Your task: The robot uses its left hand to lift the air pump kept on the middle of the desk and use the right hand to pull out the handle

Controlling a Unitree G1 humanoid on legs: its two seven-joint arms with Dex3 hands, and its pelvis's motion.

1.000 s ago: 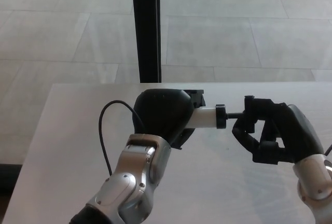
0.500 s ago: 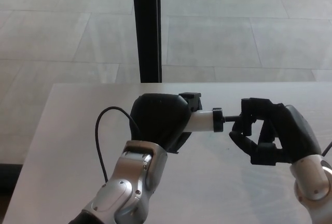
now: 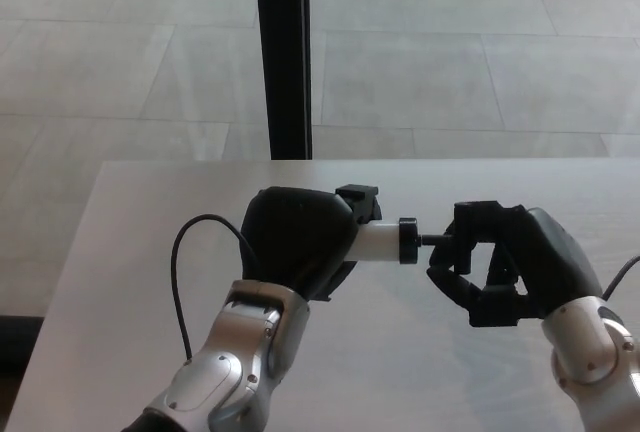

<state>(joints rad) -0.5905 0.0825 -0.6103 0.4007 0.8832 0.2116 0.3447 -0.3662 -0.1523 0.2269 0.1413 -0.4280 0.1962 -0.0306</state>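
Note:
My left hand (image 3: pixel 298 242) is shut on the air pump (image 3: pixel 378 242), holding it above the desk (image 3: pixel 130 252) with its white barrel lying sideways and pointing right. Most of the pump body is hidden inside that hand; a black cap ends the barrel. A thin dark rod runs from the cap to the pump handle (image 3: pixel 464 240), and my right hand (image 3: pixel 500 267) is shut on that handle. Only a short stretch of rod shows between cap and handle.
A black cable (image 3: pixel 180 282) loops beside my left forearm. A dark vertical post (image 3: pixel 282 52) stands beyond the desk's far edge, with pale tiled floor behind. Bare desk surface lies left and far right.
Both hands with the pump have drifted left and slightly down across the frames. The gap between barrel cap and handle has stayed about the same.

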